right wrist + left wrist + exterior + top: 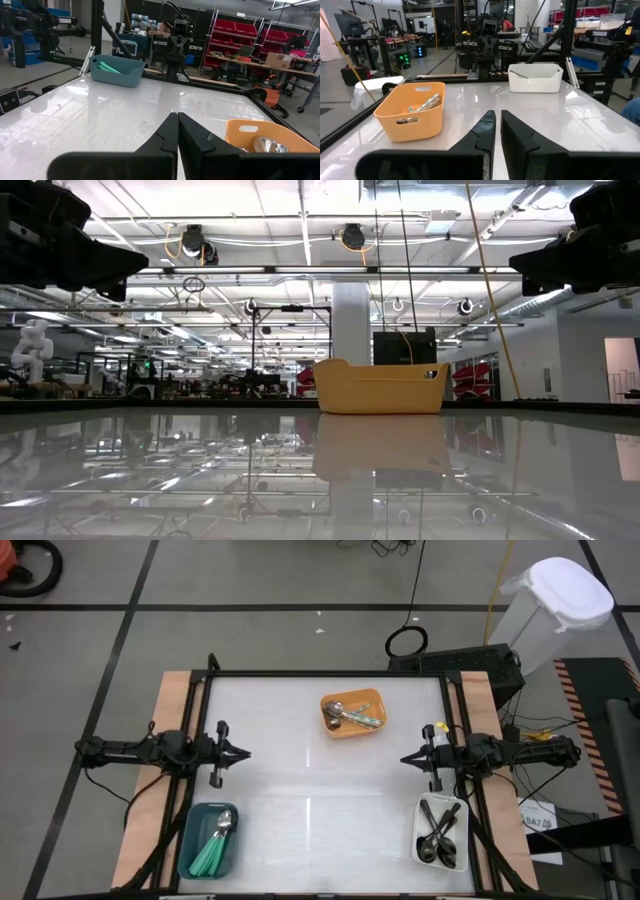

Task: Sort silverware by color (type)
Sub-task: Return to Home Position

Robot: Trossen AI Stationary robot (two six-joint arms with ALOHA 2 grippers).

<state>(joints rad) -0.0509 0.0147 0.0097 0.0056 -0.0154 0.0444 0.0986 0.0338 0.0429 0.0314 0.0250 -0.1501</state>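
Three kinds of spoon, each in its own tray, on a glossy white table [300, 780]. In the teal tray [190, 840] at the near left corner, the teal-green-handled spoons [212, 848], handles bunched together and silver bowls toward the tray's far end. In the orange tray [352, 696] near the middle of the far edge, the silver spoons [348, 717] with patterned handles, heaped crosswise. In the white tray [421, 835] at the near right corner, the black spoons [442, 830], roughly lengthwise in the tray.

Left gripper [240, 752] level above the surface just in from the left edge, about midway along it, pointing straight across the table; fingers [482, 135] drawn in to a thin slit, holding nothing. Right gripper [405, 758] mirrored just in from the right edge, pointing back at the left one; its fingers [167, 132] pressed tip to tip, likewise empty. Both grippers well apart from each other and from every tray, a broad stretch of white surface between them.

From table height, only the orange tray straight ahead, its reflection on the shiny tabletop below it. On the floor beyond the far right corner, a white lidded bin [560, 595]
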